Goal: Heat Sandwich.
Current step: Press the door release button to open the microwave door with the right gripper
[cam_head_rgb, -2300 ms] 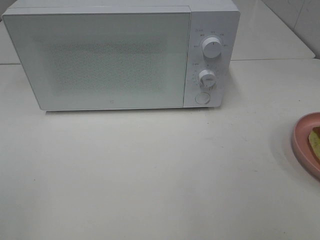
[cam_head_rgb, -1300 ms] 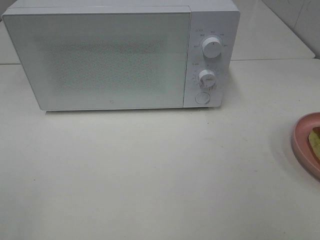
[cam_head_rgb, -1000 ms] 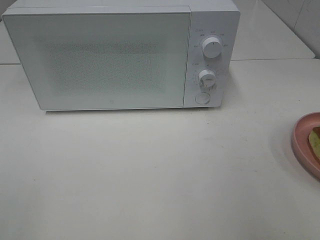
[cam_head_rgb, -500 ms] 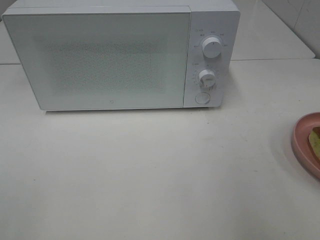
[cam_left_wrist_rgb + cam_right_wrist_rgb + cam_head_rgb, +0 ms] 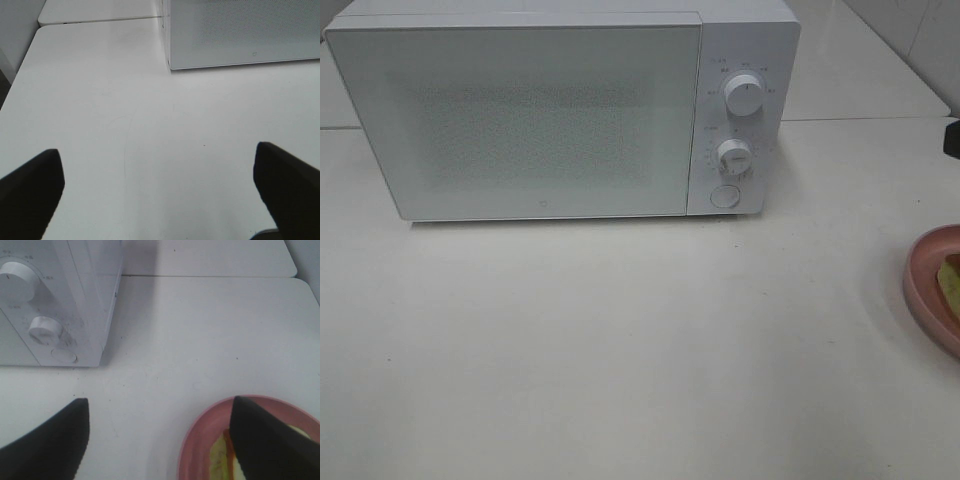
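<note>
1. A dark shape [image 5: 953,138] is now poking in at the far right edge of the high view, where nothing showed a moment ago. It is probably part of the right arm starting to move.
2. Nothing else is changing: the white microwave [image 5: 540,120] is standing at the far left-centre of the table [image 5: 620,350] with its door [image 5: 520,115] shut and its round button [image 5: 724,196] untouched.
3. The sandwich [image 5: 219,456] is lying on the pink plate [image 5: 923,290] at the right edge of the table, well apart from the microwave.
4. The right gripper [image 5: 160,402] is hovering over the plate's rim, fingers spread wide and holding nothing.
5. The left gripper [image 5: 156,150] is hanging over bare table near the microwave's left corner, likewise wide apart and empty.
6. The heating is barely getting under way, since the door needs opening before the sandwich can go in. Whether the right side is heading for the button or the plate cannot be told yet.
</note>
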Robot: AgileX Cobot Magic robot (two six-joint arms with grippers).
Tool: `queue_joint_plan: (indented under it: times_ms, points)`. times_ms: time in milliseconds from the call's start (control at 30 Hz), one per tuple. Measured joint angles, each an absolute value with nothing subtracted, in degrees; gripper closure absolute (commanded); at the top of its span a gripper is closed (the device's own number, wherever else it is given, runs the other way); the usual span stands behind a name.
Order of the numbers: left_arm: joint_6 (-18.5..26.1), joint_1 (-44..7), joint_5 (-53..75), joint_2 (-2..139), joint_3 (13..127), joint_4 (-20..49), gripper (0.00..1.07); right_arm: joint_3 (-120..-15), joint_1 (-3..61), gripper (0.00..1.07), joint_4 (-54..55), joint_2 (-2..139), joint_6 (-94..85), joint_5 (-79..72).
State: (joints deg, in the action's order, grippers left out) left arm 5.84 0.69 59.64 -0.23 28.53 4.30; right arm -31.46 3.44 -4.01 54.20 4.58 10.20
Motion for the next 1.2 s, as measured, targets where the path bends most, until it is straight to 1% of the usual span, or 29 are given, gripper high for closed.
queue_joint_plan:
  times_ms: [67,167,233,300,400,633,800,867,900,1000,1067,1133,1200]
  points:
    - [5.8,0.7,59.6,-0.2,28.5,4.3,0.09,-31.5,3.4,0.32,-4.0,57.3,4.6,4.9]
    - [5.8,0.7,59.6,-0.2,28.5,4.3,0.09,-31.5,3.4,0.32,-4.0,59.5,4.6,1.5]
    - [5.8,0.7,59.6,-0.2,28.5,4.3,0.09,-31.5,3.4,0.32,-4.0,62.5,4.6,-4.5]
    - [5.8,0.7,59.6,-0.2,28.5,4.3,0.09,-31.5,3.4,0.32,-4.0,63.3,4.6,-6.4]
    - [5.8,0.7,59.6,-0.2,28.5,4.3,0.09,-31.5,3.4,0.32,-4.0,66.9,4.5,-16.0]
    - [5.8,0.7,59.6,-0.2,28.5,4.3,0.09,-31.2,4.2,0.32,-2.4,71.7,1.5,-23.8]
    - [5.8,0.7,59.6,-0.2,28.5,4.3,0.09,-28.6,8.7,0.32,4.4,74.9,-5.3,-30.7]
    - [5.8,0.7,59.6,-0.2,28.5,4.3,0.09,-26.6,12.0,0.32,10.8,76.1,-9.9,-35.1]
    - [5.8,0.7,59.6,-0.2,28.5,4.3,0.09,-26.6,12.0,0.32,10.8,76.1,-9.9,-35.1]
    - [5.8,0.7,59.6,-0.2,28.5,4.3,0.09,-25.1,15.9,0.32,18.9,77.6,-14.4,-40.2]
    - [5.8,0.7,59.6,-0.2,28.5,4.3,0.09,-24.8,16.9,0.32,20.8,78.0,-15.6,-41.6]
    - [5.8,0.7,59.6,-0.2,28.5,4.3,0.09,-24.2,20.3,0.32,25.3,79.5,-18.4,-45.2]
    - [5.8,0.7,59.6,-0.2,28.5,4.3,0.09,-24.1,22.5,0.32,27.6,80.4,-19.9,-47.3]
